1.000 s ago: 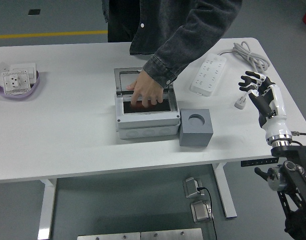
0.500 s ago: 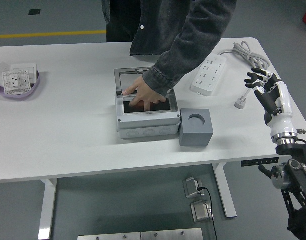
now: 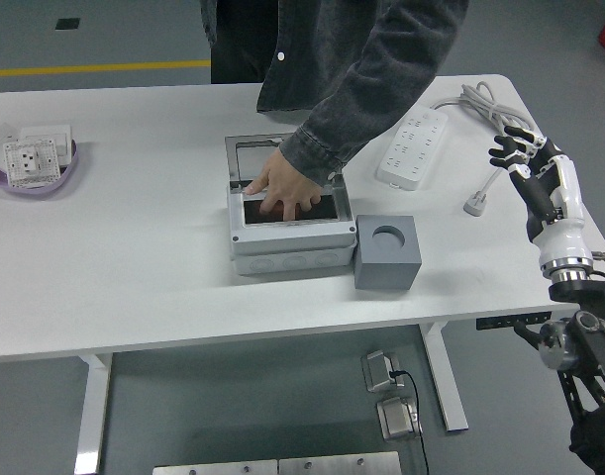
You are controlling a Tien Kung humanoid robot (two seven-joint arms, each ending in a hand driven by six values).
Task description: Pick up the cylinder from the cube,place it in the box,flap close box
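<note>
A grey box stands at the table's middle with its lid swung back flat behind it. A person's hand reaches down into the box's opening, where something dark red shows under the fingers. Right beside the box sits a grey cube with an empty round hole in its top. I see no cylinder on the cube. My right hand hovers over the table's right edge, fingers spread and holding nothing, well away from the cube. My left arm is out of sight.
A white power strip with its cable and plug lies at the back right, near my right hand. A purple bowl holding white socket parts sits at the far left. The person leans over the table's far side.
My right hand has drawn back to the right and slightly up, toward the table's edge. The person's hand has stayed in the box, shifting a little lower.
</note>
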